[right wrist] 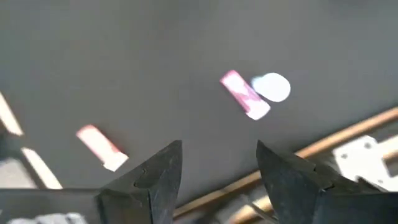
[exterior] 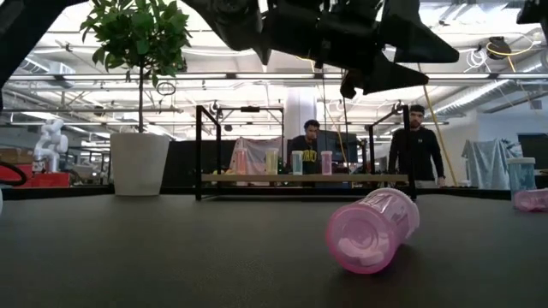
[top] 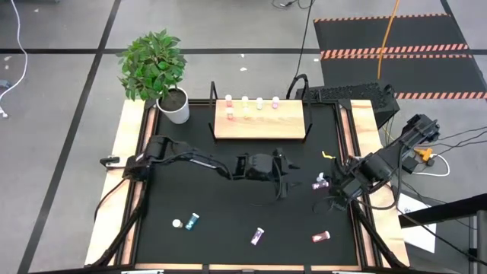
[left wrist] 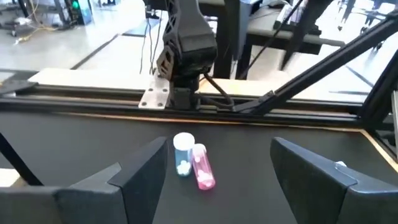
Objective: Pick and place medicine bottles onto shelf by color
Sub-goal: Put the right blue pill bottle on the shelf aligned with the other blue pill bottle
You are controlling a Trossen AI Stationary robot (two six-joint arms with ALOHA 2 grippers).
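— Where's the shelf [top: 259, 120]?
— At the counter's [top: 228, 205] back edge, six bottles [top: 251, 102] standing on it, plant pot [top: 174, 105] to its left.
— The rest?
— Lying along the front; two [top: 320, 182] sit together at the right, near the right pincer [top: 338, 192].

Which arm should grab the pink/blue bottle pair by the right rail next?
Left, probably. The left gripper is open, and its wrist view frames the pink bottle and blue bottle between its fingers. The right gripper, also open, sits right beside them.
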